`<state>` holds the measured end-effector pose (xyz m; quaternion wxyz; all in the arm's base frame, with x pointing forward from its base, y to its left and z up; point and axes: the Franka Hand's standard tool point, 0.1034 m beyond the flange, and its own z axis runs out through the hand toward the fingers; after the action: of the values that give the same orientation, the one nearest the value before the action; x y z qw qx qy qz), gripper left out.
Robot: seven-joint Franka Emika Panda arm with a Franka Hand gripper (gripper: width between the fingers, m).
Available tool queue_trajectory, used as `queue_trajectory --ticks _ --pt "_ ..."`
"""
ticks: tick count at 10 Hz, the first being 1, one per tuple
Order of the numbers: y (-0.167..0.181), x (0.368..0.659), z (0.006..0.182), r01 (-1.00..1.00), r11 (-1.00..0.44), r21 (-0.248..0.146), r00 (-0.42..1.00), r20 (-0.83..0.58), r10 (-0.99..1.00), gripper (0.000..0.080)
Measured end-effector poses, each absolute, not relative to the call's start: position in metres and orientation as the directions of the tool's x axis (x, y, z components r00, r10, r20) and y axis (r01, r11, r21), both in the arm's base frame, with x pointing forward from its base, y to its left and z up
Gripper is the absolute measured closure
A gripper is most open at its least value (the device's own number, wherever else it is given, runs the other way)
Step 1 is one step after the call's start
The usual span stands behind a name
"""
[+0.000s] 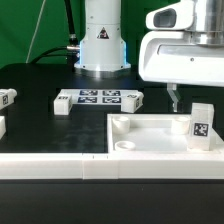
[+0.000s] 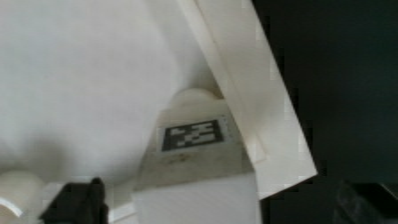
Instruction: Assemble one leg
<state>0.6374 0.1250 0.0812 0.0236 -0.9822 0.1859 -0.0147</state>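
Leg in the tray: a small white oblong leg (image 1: 201, 126) stands upright at the right edge of the exterior view, inside the tray's near-right corner; its long axis runs vertically and its square marker faces the camera.
Same leg, wrist view: the leg (image 2: 192, 150) lies along the tray's raised rim, its marker face turned to the camera; its long axis runs from the frame's middle toward the lower edge, the narrower end pointing up the frame.
Tray: a large white square tray (image 1: 160, 152) with a raised rim fills the lower right of the exterior view, resting on the black worktop (image 1: 40, 120).
Hand: the hand (image 1: 175, 98) hangs in the upper right of the exterior view, just above the tray's far rim and over the upright leg, not touching it. Its fingers are spread; nothing visible is held.
Finger in wrist view: one dark fingertip (image 2: 79, 200) shows at the lower left of the frame.
Marker board: the marker board (image 1: 98, 98) lies flat at the centre of the exterior view, in front of the robot base (image 1: 102, 40).
Other loose pieces: one small white block (image 1: 63, 104) sits just left of the marker board, another (image 1: 133, 99) at its right end, and one (image 1: 7, 98) near the left edge.
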Motion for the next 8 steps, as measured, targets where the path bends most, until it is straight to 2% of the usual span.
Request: queue_trajectory --ticks 2,4,5,8 --pt "0.1192 0.6379 0.0799 -0.312 -0.949 -0.052 0.949 0.027 -0.314 0.0151" --pt "0.1190 0.6380 0.0798 -0.313 -0.948 -0.051 0.949 0.027 -0.315 0.0416" --pt "0.1187 0.6380 0.0799 -0.313 -0.948 -0.051 0.949 0.027 -0.315 0.0509" --pt "0.1160 0.6385 0.0798 -0.339 -0.939 -0.052 0.940 0.026 -0.341 0.0509"
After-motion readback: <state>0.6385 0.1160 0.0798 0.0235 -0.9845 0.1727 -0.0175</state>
